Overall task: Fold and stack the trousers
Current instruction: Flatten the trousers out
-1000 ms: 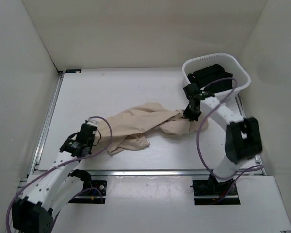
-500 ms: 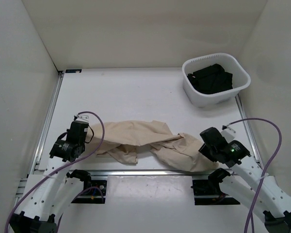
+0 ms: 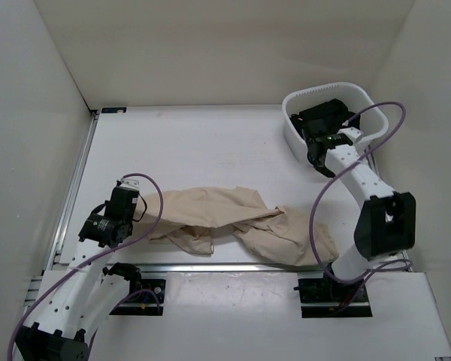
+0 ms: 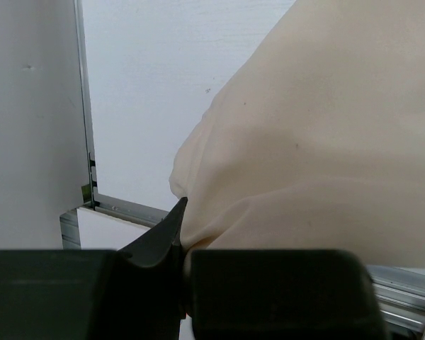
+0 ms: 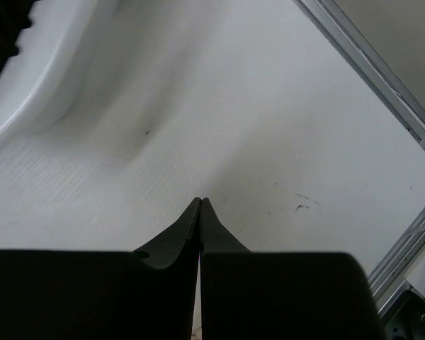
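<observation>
The top camera looks down from behind the near edge over the whole table. The left wrist camera sits close to the trousers by the near-left corner. The right wrist camera faces bare surface beside the far-right basket.

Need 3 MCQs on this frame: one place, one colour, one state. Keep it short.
1. The white basket sits at the table's: A near left corner; B far right corner; C centre.
2. The garments in the basket are: A black; B beige; C red.
3. The left gripper is: A wide open; B shut, holding nothing; C shut on the trousers.

Key:
1 B: the top view shows the basket at the far right, by the side wall.
2 A: only dark black cloth shows inside the rim.
3 C: the left wrist view shows beige cloth pinched between the closed fingers.
</observation>
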`<state>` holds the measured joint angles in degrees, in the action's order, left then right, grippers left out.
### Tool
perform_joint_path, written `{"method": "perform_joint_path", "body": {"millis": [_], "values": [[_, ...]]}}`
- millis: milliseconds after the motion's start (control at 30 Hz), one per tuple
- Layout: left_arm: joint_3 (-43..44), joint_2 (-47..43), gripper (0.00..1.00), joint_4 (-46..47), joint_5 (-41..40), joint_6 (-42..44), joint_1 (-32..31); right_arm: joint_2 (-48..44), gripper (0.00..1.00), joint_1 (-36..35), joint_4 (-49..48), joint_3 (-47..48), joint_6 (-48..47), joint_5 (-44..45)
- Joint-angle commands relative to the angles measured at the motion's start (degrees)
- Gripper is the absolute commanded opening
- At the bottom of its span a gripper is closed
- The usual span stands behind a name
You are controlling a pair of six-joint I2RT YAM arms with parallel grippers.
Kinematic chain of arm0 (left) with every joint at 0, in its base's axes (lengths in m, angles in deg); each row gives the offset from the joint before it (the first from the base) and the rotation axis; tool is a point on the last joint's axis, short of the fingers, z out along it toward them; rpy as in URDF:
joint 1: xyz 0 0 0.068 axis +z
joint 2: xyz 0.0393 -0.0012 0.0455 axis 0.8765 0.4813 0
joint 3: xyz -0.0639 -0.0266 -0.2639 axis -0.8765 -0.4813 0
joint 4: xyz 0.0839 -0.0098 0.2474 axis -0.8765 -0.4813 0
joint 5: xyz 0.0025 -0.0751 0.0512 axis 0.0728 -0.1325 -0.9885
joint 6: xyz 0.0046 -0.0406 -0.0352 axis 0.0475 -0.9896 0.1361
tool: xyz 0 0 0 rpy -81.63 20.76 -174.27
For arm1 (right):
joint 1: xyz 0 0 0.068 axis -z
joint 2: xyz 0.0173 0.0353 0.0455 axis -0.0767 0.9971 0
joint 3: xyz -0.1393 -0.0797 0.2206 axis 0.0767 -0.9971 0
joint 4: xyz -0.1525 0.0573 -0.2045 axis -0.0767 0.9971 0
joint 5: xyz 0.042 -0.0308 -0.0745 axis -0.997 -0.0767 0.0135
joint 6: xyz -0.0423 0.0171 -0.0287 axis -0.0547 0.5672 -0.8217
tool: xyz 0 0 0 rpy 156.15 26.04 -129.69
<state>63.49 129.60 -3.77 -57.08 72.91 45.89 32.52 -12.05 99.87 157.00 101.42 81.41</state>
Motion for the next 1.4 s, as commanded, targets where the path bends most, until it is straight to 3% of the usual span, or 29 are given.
{"method": "perform_joint_path", "body": {"millis": [0, 367, 633, 800, 867, 900, 1067, 1167, 1200, 1367], "values": [[1.78, 0.10, 0.14, -0.18, -0.51, -0.08, 0.30, 4.41, 0.00, 4.04, -2.61, 3.61, -4.66, -4.04], [1.78, 3.26, 0.14, 1.58, -1.03, -0.08, 0.30, 20.32, 0.00, 7.39, -12.72, 18.10, -8.01, -10.55], [1.78, 3.79, 0.14, 1.58, -1.56, -0.08, 1.36, 31.13, 0.00, 10.30, -9.04, 35.24, -9.67, -12.93], [1.78, 3.79, 0.14, 1.58, -1.56, -0.08, 1.88, 26.51, 0.00, 9.69, -6.49, 33.51, -11.44, -17.58], [1.78, 3.79, 0.14, 1.58, -2.09, -0.08, 2.41, 21.58, 0.01, 7.76, -5.96, 23.98, -10.83, -18.11], [1.78, 3.27, 0.14, 1.58, -2.09, -0.08, 2.41, 15.55, 0.06, 7.14, -5.44, 20.00, -10.21, -18.11], [2.31, 3.26, 0.14, 3.33, -4.63, -0.08, 3.47, -6.43, 0.79, 6.60, -4.13, -5.65, -6.96, -26.87], [4.23, 3.26, 0.14, 4.04, -5.25, -0.08, 4.17, -13.66, 0.88, 6.08, -3.59, -13.15, -6.25, -35.13], [4.24, 3.87, 0.14, 4.57, -5.25, -0.08, 4.17, -14.39, 0.92, 6.08, -4.28, -17.27, -5.29, -42.12], [6.44, 5.02, 0.14, 4.57, -4.20, -0.08, 4.79, -12.21, 0.99, 0.55, -10.34, -23.54, 2.26, -50.09]]}}
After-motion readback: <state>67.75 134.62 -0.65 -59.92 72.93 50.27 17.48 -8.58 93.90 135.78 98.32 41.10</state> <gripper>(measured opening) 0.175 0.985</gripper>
